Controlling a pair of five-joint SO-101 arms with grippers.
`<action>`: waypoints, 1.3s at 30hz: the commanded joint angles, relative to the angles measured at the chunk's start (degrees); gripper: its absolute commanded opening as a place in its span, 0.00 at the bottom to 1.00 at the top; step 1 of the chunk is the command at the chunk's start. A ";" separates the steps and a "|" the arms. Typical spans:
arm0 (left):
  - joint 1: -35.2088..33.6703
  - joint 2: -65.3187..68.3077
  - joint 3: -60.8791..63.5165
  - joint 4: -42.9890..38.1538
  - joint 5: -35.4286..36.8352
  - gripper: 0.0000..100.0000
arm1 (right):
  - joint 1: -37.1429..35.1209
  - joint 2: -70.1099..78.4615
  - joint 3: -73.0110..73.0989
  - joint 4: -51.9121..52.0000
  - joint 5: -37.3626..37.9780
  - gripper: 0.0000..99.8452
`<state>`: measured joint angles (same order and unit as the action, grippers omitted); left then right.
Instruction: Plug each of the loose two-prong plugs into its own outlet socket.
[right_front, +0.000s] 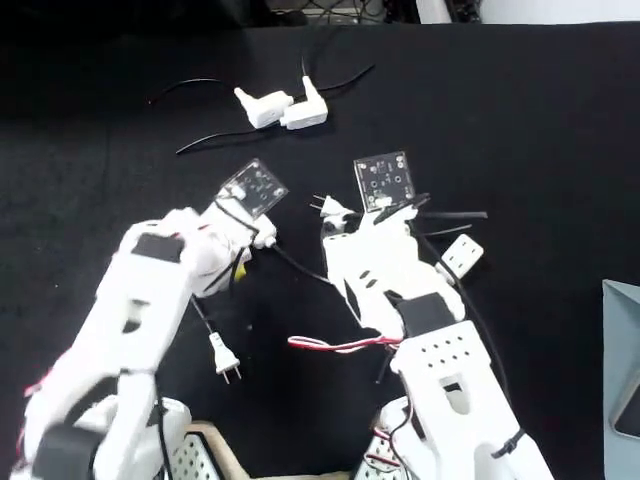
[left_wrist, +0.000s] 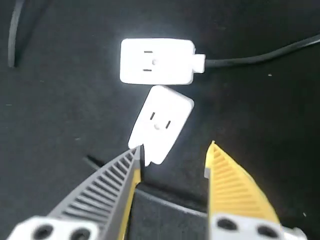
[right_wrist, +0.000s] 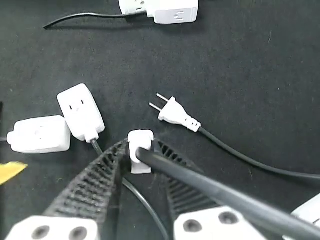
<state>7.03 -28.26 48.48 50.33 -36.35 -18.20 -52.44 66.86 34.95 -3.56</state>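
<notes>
The right gripper (right_wrist: 141, 156) is clamped on a plug (right_wrist: 140, 139). The white body is pinched between the ribbed fingers and the cord runs back over the wrist. Prongs are hidden, so I can't confirm which way they face. My guess is it's held by the body so the prongs stick out front for insertion.

The left gripper (left_wrist: 175, 150) is part open and carries nothing. Its grey fingertip (left_wrist: 134, 156) sits right at the cord end of the tilted socket (left_wrist: 161, 122); the yellow one is off to the side, clear of it. I read that as lined up to pinch the socket and brace it, otherwise it would skate on the cloth (right_front: 520, 120) under push-in force. The slots face up, so the approach has to be from above.

The flat socket (left_wrist: 157, 61) lies just beyond the tilted one, almost touching. That's a risk, since a finger could nudge the wrong one.

- **Plugs:** a loose plug (right_wrist: 175, 114) lies near the right gripper, and a second plug (right_front: 225, 358) is down by the left arm.
- **Sockets:** a far socket pair (right_front: 285, 108) sits close together, and a spare socket (right_front: 462, 255) is beside the right arm.

I can't see anything mated yet.
</notes>
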 joint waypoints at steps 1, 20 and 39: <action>0.75 12.57 -7.96 -2.64 -1.05 0.21 | 0.79 -0.75 -0.31 -0.88 -0.35 0.01; -6.81 33.58 -20.18 -8.97 -3.43 0.04 | 0.79 -0.75 0.57 -1.14 -0.35 0.01; 3.38 6.77 2.86 -3.25 8.09 0.21 | 0.79 -0.75 0.66 -0.79 0.09 0.01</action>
<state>9.14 -18.77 51.38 46.55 -33.01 -18.20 -52.44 67.74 34.95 -3.56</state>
